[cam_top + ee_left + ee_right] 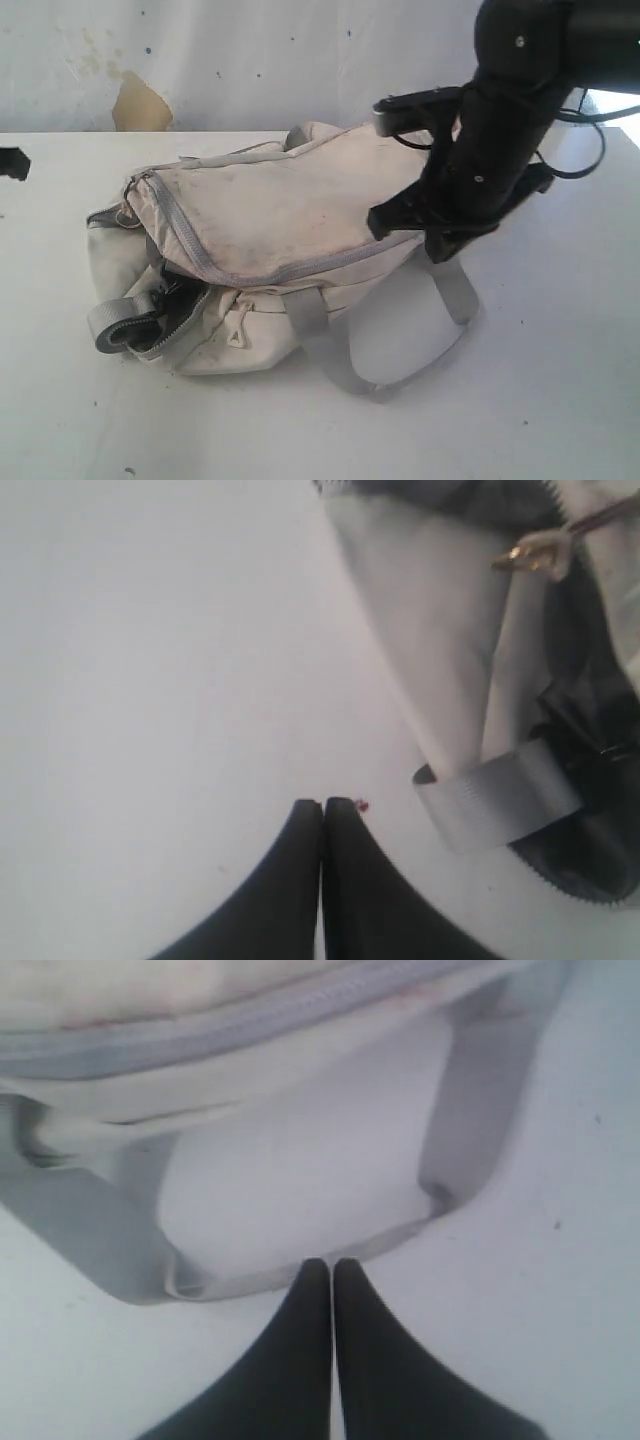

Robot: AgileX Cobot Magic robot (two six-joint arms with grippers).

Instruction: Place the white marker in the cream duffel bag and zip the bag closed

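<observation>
Both shut on nothing: left tool point(322, 803) near the left end of the cream duffel bag point(280, 220), right tool point(332, 1261) above its grey handle point(230, 1282). Open first, then pinch the zip pull point(530, 552) squarely.

The soft cream cloth duffel bag point(270, 210), centre frame, looks matt, creased and stained. Its grey webbing handle point(322, 345) shows a ribbed weave. The white tabletop point(540, 400) is smooth and matt; the black left gripper point(322, 805) is smooth with a faint sheen.
</observation>
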